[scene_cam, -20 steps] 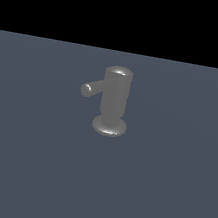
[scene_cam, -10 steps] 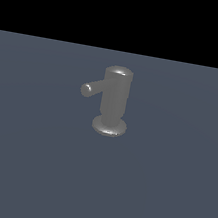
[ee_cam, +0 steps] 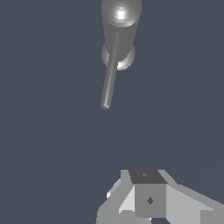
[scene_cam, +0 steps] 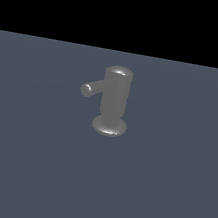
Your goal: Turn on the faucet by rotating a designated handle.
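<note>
The faucet (scene_cam: 114,102) is a grey metallic upright cylinder on a flared round base, standing mid-scene in the exterior view. Its handle (scene_cam: 95,88), a thin rod with a rounded end, sticks out from near the top toward the exterior view's left. In the wrist view the faucet (ee_cam: 121,26) is seen from above, and the handle (ee_cam: 109,74) points toward my gripper (ee_cam: 146,176). The pale grey gripper is well short of the rod's tip and touches nothing. A central block shows with an angled finger piece on either side, but no gap between fingers can be made out. The exterior view does not show the gripper.
A flat blue-grey floor (scene_cam: 29,168) surrounds the faucet on all sides. Above it the exterior view shows a black background.
</note>
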You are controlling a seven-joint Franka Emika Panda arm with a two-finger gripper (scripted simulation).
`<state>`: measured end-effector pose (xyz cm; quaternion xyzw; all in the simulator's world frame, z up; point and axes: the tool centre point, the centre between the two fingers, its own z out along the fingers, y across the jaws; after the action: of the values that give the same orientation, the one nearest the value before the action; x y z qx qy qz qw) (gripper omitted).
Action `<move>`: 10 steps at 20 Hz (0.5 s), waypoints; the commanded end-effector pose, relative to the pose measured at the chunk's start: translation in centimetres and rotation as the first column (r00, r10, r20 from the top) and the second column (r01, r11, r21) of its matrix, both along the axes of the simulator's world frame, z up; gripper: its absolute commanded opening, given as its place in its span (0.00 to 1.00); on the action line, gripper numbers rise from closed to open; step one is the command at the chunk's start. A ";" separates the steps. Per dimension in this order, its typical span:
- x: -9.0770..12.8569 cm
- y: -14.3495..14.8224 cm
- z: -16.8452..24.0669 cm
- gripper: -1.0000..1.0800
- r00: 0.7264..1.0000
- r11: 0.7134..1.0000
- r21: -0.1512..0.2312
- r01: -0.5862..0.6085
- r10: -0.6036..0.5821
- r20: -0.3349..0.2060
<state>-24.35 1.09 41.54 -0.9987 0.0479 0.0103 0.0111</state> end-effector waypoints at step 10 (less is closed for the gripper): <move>3.2 3.7 -8.8 0.00 0.997 0.997 -0.010 0.074 -0.074 0.008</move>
<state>-21.56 4.36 33.90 -0.9968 0.0798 0.0067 0.0071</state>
